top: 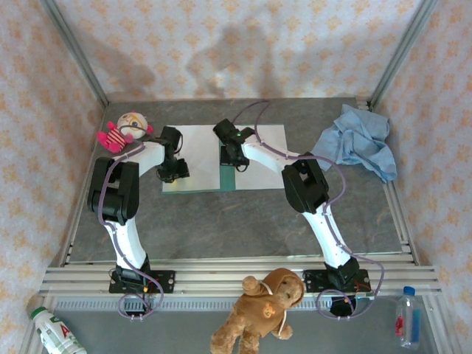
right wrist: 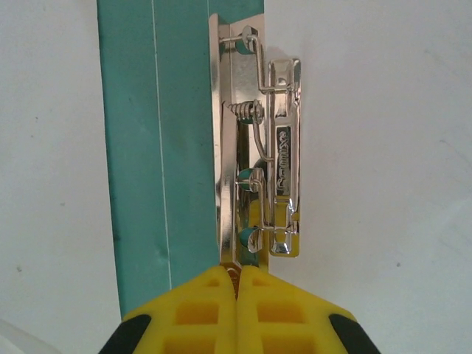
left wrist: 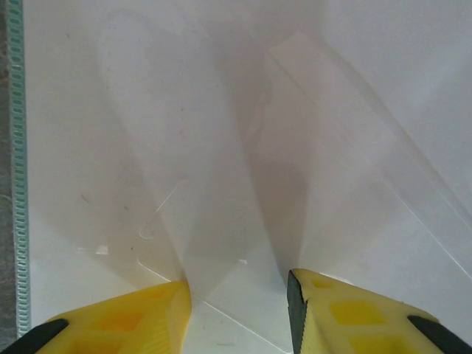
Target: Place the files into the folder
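Bare grey table (top: 243, 221) lies open before the flat teal-green card folder's (top: 198, 189) near edge; over its left leaf's white paper sheets (top: 203, 147) the left gripper (left wrist: 240, 295) stands half-open, holding nothing, the right gripper (right wrist: 237, 284) shut tight at its spine's steel spring clip (right wrist: 269, 155)

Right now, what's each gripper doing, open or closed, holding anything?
Left gripper: open above the paper, holding nothing.
Right gripper: closed, tips at the metal clip.

hidden: thin teal-green card folder (top: 227, 179) mostly under plain white paper sheets (top: 195, 147) | hidden: shiny metal spring clip (right wrist: 270, 155), lower end behind right gripper (right wrist: 237, 280) | cut off at bottom edge: white plastic bottle (top: 53, 330), brown plush bear (top: 259, 313)
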You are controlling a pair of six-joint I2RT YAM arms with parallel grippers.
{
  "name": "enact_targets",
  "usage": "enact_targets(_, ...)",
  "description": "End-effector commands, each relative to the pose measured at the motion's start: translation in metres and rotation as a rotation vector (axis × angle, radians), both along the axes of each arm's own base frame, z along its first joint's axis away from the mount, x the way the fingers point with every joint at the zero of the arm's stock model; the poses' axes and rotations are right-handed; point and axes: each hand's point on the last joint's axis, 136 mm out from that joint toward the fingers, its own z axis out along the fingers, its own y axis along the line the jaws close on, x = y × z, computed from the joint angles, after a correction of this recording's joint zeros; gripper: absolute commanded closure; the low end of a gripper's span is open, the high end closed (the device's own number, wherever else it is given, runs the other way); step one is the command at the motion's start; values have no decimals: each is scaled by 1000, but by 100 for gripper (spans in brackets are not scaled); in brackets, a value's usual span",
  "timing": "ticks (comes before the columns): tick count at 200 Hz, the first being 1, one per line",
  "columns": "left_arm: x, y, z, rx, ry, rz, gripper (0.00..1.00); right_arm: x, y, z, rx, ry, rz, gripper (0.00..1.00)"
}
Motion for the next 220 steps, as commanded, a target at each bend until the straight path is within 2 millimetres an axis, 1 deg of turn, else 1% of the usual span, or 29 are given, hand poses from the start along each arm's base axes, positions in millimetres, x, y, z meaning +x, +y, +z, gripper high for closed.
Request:
enact_targets(1, -16, 3, -19, 29, 85, -18, 59, -13, -47, -36, -151, 92, -38, 100)
enact_targets(44, -17, 2, -20, 26, 88, -17, 59, -16, -49, -46, -146, 111, -33, 100)
enact_targets(75, -17, 2, -19, 28, 88, -16, 60, -17, -54, -48, -172, 110, -30, 100)
enact_targets(104, -18, 3, -20, 32, 92, -16, 60, -15, -61, -45, -214, 98, -24, 100)
enact_targets(133, -18, 4, -20, 35, 94, -16, 60, -11, -65, -36, -244, 79, -19, 100)
enact_targets(162, -19, 3, -21, 34, 97, -14, 60, -7, -62, -28, -239, 68, -15, 100)
enact_targets(189, -19, 4, -21, 37, 99, -14, 60, -4, -51, -19, -192, 67, -5, 100)
enact_targets(208, -19, 3, -21, 35, 98, -16, 60, -3, -52, -18, -199, 61, -6, 100)
enact_targets(220, -18, 4, -21, 33, 98, -14, 60, -4, -56, -21, -219, 64, -7, 100)
